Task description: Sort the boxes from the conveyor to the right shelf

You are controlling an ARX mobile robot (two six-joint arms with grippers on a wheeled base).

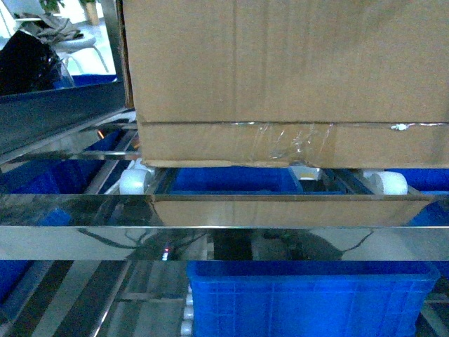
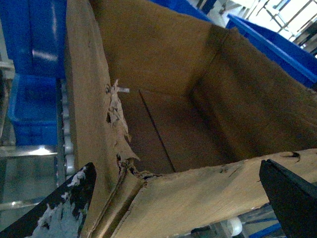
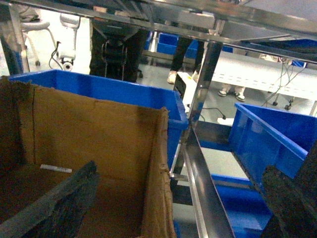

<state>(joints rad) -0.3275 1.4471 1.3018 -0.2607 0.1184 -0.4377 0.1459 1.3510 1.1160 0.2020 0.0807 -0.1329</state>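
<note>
The steel front rail [image 1: 224, 242] of the right shelf [image 1: 70, 210] runs straight across the head view, mirror-bright, with a reflection of the carton's underside in it. Directly above and behind it sits the brown cardboard box [image 1: 287, 63], filling most of the upper frame. Its bottom seam carries a crumpled strip of clear tape [image 1: 291, 144], and its base rests on the white roller wheels [image 1: 135, 180] of the rack — one shows under the left corner, another at the right. Blue plastic bins [image 1: 309, 295] sit below the rail and behind the rollers.

From the left wrist, the left hand [image 2: 181, 198] straddles the box's near wall: one dark, scuffed finger [image 2: 64, 208] lies outside the ragged torn corner, the other [image 2: 290, 193] shows at the right edge. The jaws stand wide, and whether they press the cardboard cannot be told. The inside of the box is bare brown board, with a small white sticker [image 2: 123, 90] low on the far wall.

From the right wrist, the right hand [image 3: 181, 203] also stands wide, one rough black finger [image 3: 59, 203] inside the box and the other [image 3: 292, 198] outside, over a shelf rail [image 3: 198, 183] — the box's side wall rises between them. A blue bin [image 3: 114, 87] stands just behind the box, another to the right.
</note>
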